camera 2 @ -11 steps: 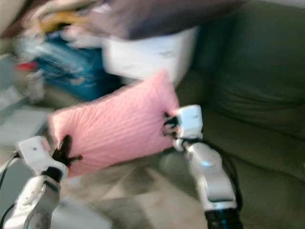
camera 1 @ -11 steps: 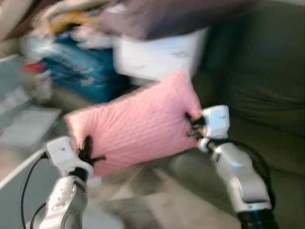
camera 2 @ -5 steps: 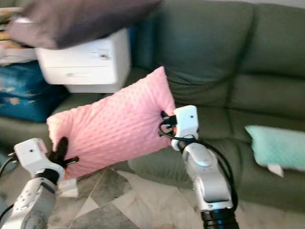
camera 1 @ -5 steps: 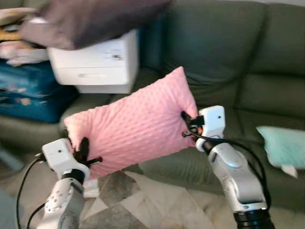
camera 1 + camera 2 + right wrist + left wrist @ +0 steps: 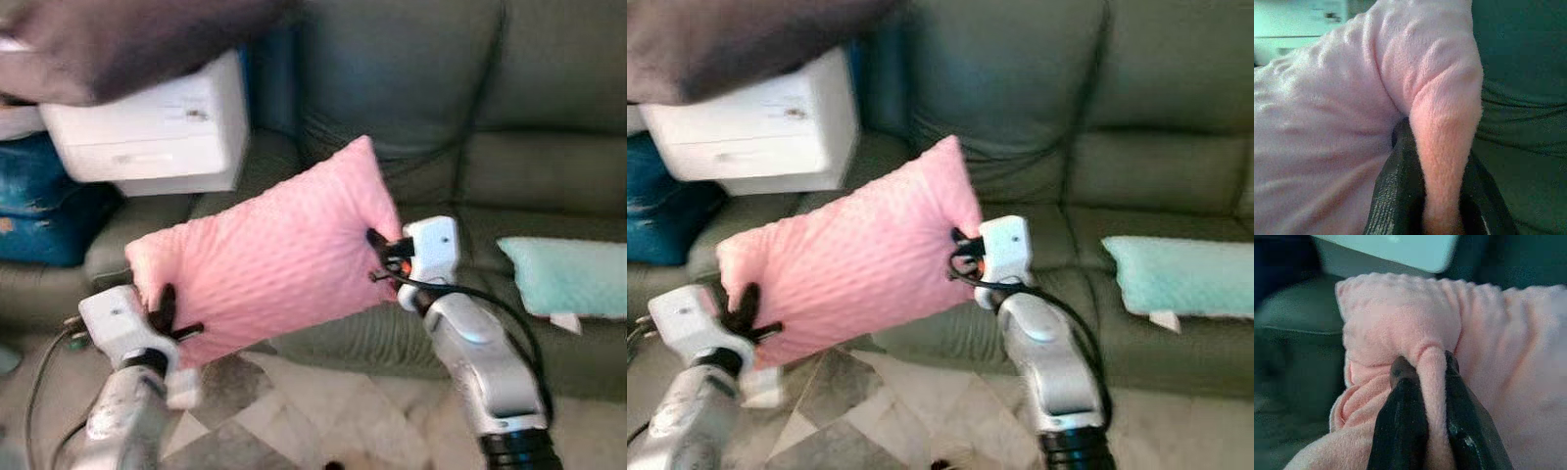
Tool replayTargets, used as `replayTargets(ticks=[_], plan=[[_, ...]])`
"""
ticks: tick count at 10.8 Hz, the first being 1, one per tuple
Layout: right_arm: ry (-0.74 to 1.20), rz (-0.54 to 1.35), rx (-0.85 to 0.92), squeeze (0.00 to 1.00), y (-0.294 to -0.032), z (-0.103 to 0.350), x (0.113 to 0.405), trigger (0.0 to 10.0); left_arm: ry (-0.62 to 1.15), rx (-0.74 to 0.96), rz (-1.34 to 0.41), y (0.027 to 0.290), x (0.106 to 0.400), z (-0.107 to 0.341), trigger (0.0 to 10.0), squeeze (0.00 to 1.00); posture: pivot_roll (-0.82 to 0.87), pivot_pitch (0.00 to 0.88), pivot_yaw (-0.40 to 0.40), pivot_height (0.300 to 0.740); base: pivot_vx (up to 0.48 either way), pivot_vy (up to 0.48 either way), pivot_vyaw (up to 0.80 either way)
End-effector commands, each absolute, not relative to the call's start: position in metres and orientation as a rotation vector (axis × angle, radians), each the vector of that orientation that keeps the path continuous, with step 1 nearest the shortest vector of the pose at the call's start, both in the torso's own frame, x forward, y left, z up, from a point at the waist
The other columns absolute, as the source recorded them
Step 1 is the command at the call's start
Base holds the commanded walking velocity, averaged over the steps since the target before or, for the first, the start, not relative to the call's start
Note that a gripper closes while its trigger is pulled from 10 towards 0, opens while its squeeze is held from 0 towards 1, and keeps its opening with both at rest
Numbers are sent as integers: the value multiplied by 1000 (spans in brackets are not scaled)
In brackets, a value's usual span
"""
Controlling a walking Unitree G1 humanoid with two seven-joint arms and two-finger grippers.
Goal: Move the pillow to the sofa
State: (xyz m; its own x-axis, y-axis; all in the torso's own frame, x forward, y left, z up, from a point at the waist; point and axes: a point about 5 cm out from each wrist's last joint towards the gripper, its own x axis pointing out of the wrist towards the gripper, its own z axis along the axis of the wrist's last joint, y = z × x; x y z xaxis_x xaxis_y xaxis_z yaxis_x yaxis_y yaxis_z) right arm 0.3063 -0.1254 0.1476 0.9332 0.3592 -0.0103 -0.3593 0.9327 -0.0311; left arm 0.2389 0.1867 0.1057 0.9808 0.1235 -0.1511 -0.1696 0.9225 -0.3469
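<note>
I have the left gripper (image 5: 1424, 363) pinched tight on a fold at the lower left corner of the pink pillow (image 5: 265, 257), and the right gripper (image 5: 1435, 132) clamped on a fold at its right edge. The pillow hangs tilted between my arms, off the floor, in front of the dark green sofa (image 5: 549, 176). A mint cushion (image 5: 568, 276) lies on the seat to the right, a white printer (image 5: 147, 132) to the left.

Ahead of you the dark green sofa (image 5: 549, 186) carries 1 pale teal cushion (image 5: 568, 276) lying flat on its right seat. At its left end, a white printer (image 5: 147, 137) sits on the seat beside blue bedding (image 5: 39, 201). Below you is a floor (image 5: 911, 411) of grey and cream marbled tiles.
</note>
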Motion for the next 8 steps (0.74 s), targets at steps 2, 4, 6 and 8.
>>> replayTargets(ticks=[2, 4, 6, 8], plan=[[-44, 377, -21, 0, -121, 158, 307, 10000, 93, -354, 185, 201, 243, 113, 10000, 0, -202, 37, 58, 740, 0, 0, -400], [-44, 375, -26, 0, -122, 158, 307, 10000, 94, -360, 185, 200, 243, 112, 10000, 0, -205, 38, 58, 740, 0, 0, 0], [-36, 372, -28, 0, -122, 157, 307, 10000, 97, -367, 181, 199, 243, 111, 10000, 0, -204, 37, 58, 740, 0, 0, -378], [-30, 372, -24, 0, -122, 157, 308, 10000, 95, -368, 182, 200, 244, 112, 10000, 0, -204, 35, 57, 740, 0, 0, -794]])
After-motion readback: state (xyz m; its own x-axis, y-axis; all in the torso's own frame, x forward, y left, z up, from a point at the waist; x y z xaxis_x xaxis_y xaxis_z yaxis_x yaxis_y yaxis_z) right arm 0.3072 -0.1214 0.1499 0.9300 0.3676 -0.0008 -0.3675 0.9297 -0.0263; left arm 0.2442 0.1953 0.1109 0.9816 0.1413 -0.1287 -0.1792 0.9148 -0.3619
